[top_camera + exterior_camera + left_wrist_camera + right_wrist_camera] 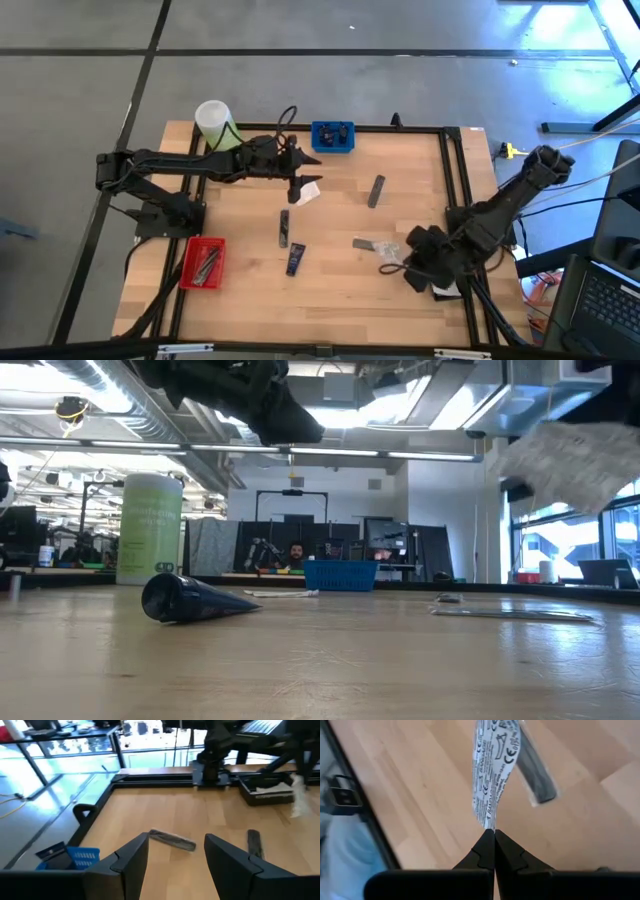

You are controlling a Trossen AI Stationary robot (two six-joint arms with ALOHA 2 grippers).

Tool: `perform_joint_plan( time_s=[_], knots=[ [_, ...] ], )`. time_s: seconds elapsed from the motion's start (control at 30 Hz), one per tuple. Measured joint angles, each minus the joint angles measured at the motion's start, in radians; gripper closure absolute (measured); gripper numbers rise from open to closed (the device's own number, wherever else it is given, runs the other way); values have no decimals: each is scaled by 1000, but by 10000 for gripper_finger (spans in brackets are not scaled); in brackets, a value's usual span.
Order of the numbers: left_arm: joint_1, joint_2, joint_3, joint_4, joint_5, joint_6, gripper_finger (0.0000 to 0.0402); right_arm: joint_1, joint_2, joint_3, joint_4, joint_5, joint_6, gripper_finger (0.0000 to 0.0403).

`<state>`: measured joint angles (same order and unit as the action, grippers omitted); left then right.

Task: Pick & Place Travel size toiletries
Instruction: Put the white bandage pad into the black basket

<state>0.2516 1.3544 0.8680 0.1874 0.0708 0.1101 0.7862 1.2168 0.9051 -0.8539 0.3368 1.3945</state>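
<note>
1. A clear packet (492, 775) with printed markings dangles from the right gripper (494, 836), pinched by its edge right at the fingertips, a dark stick lying on the table beneath it.
2. Those right fingers are pressed fully together on the packet, lifted above the wood near the table's right rail (452, 190).
3. The left gripper (175, 851) hangs with its fingers partly open, nothing between them.
4. Just beyond the left fingertips a slim grey tube (172, 840) lies flat; another grey tube (255, 842) sits off to one side.
5. A blue tray (332, 136) sits behind the left gripper, a red tray (203, 262) near the left arm's base.
</note>
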Motion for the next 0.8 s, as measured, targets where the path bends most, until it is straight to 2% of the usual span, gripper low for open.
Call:
perform_joint_plan(
  time_s=[0.13, 0.3, 0.63, 0.8],
  knots=[
    [0, 0, 0, -5, -6, 0, 212, 69, -14, 0, -15, 28, 112, 403],
    [-1, 0, 0, -5, 7, -11, 211, 128, -13, 0, -19, 16, 248, 403],
    [-1, 0, 0, -5, 7, -18, 211, 230, -13, 0, -52, -70, 502, 403],
    [-1, 0, 0, -5, 8, -18, 211, 303, -13, 0, -138, -118, 668, 403]
  ],
)
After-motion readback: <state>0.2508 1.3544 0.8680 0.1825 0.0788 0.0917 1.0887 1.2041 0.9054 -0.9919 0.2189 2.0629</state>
